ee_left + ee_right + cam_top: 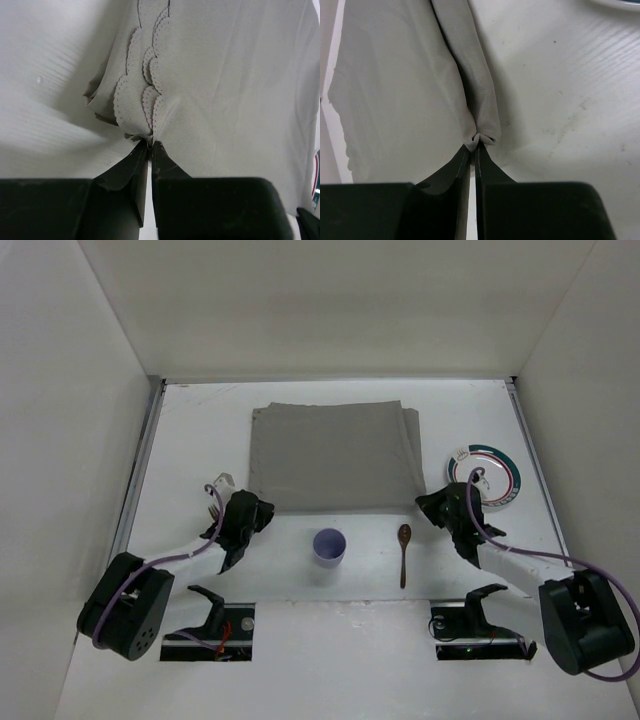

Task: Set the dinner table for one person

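Dinner table (200, 430) matte white; left fingers (127, 172), right fingers (451, 175) pinch woven grey mat (333, 455) corners.

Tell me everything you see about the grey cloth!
The cloth is plain grey fabric that looks woven. It is a big rectangle folded in layers, and scalloped edges show at its near left corner. It lies mostly flat on the white table, in the middle toward the back. Both near corners are bunched into little folds. The left jaws are shut on one corner and the right jaws on the other. Nothing else touches it.
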Controlling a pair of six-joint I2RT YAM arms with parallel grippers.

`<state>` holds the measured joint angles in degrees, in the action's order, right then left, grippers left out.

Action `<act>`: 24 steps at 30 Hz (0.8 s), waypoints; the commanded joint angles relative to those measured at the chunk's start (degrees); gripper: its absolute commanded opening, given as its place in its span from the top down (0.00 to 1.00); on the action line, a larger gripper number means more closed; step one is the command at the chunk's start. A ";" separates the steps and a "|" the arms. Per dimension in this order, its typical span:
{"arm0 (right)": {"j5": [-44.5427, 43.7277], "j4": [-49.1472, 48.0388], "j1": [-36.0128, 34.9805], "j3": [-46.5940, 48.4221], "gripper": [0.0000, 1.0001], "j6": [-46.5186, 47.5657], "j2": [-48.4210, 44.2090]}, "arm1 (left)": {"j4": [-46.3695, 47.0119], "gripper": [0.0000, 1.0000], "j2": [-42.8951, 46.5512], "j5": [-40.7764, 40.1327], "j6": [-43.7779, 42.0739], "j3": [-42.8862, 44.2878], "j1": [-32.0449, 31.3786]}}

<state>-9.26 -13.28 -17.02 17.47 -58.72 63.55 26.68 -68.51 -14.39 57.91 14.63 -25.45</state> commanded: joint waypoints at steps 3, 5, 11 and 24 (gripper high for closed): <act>-3.32 2.46 2.38 -2.18 0.91 0.97 -3.25 | -4.79 0.98 1.71 -3.62 -1.75 -0.13 -2.27; -3.22 3.43 2.65 -2.62 0.91 0.97 -4.39 | -5.58 0.98 1.63 -3.62 -1.75 -0.22 -2.54; -4.54 8.70 3.00 -3.67 0.90 0.89 -10.10 | -6.72 0.97 3.03 -3.62 -1.75 -1.36 -1.22; -7.71 18.20 4.40 -4.38 0.54 3.61 -23.82 | -11.91 0.65 9.44 -6.44 -3.07 -1.45 -2.27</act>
<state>-14.41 3.09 -13.41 12.27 -57.41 40.69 16.80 -61.12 -18.85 56.05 13.85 -27.73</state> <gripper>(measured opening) 0.434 0.335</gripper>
